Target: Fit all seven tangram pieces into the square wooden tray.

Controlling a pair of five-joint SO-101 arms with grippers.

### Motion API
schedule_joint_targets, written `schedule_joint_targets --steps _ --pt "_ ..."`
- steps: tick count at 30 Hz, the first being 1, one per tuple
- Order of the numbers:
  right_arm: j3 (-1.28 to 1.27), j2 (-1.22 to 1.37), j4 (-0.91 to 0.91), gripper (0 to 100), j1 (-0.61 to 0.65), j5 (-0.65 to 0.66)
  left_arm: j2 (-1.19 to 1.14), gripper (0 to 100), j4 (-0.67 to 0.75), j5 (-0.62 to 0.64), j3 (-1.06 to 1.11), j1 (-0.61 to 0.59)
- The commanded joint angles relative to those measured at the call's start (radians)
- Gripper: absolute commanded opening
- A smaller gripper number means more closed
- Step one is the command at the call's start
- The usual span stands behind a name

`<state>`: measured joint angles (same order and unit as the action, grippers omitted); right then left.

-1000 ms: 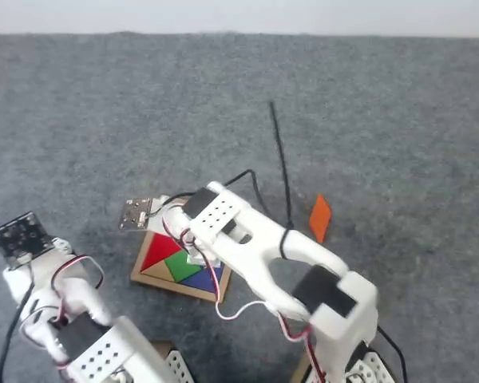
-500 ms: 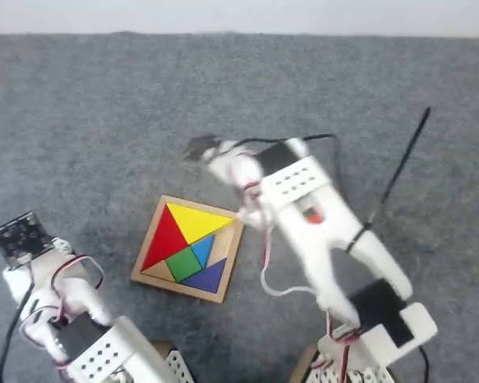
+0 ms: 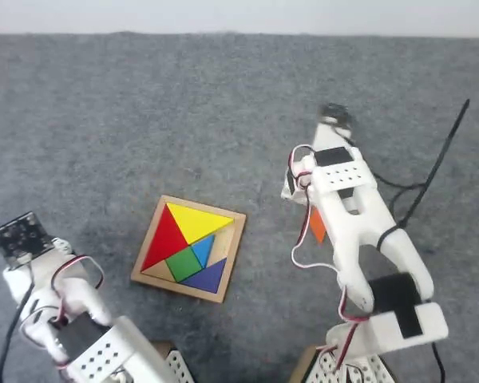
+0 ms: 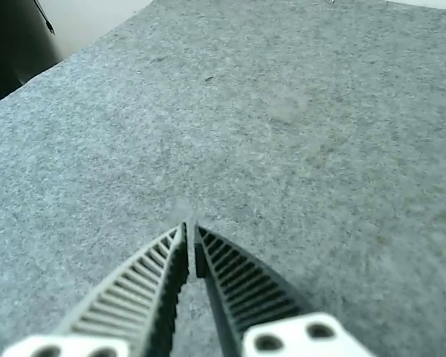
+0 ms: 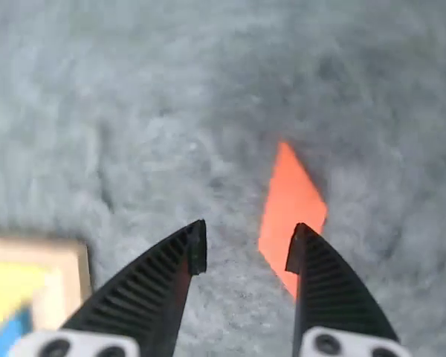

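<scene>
The square wooden tray (image 3: pixel 235 221) lies on the grey carpet and holds yellow (image 3: pixel 195 221), red (image 3: pixel 164 240), green, blue and purple pieces. An orange piece (image 3: pixel 318 227) lies on the carpet to the tray's right, partly under my right arm (image 3: pixel 347 211). In the right wrist view, my right gripper (image 5: pixel 248 229) is open above the carpet, and the orange piece (image 5: pixel 290 197) sits just beyond its fingertips, nearer one finger. A corner of the tray (image 5: pixel 37 249) shows to one side. My left gripper (image 4: pixel 191 227) is shut on nothing over bare carpet, and its arm (image 3: pixel 60 299) stands at the near left.
A black cable (image 3: pixel 435 171) runs from the right arm toward the far right. Grey carpet spreads open beyond the tray and both arms. The arm bases stand at the near edge.
My right arm has swung away from above the tray to the right and now hangs over the orange piece. The tray's pieces are uncovered. The left arm has not moved.
</scene>
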<state>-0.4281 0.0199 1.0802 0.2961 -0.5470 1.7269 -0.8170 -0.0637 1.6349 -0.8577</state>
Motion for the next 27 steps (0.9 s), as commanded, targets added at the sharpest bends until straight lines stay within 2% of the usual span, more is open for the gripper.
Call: schedule_joint_targets --steps 1,6,13,17,19,27 --pt "0.046 0.054 -0.001 19.9 -0.042 -0.127 0.014 2 0.003 -0.015 -0.008 0.006" --pt "0.14 0.17 0.061 19.8 -0.09 -0.13 0.014 2 0.003 -0.015 -0.008 0.006" --pt "0.305 0.4 0.099 18.4 -0.09 -0.129 0.014 2 0.003 -0.015 -0.008 0.006" --pt "0.446 0.489 0.242 7.6 -0.094 -0.069 0.014 2 0.003 -0.015 -0.008 0.006" --pt "0.497 0.504 0.308 7.4 -0.094 -0.015 0.014 2 0.003 -0.015 -0.008 0.006" --pt "0.609 0.504 0.498 6.9 -0.093 -0.005 0.014 2 0.003 -0.015 -0.008 0.006"
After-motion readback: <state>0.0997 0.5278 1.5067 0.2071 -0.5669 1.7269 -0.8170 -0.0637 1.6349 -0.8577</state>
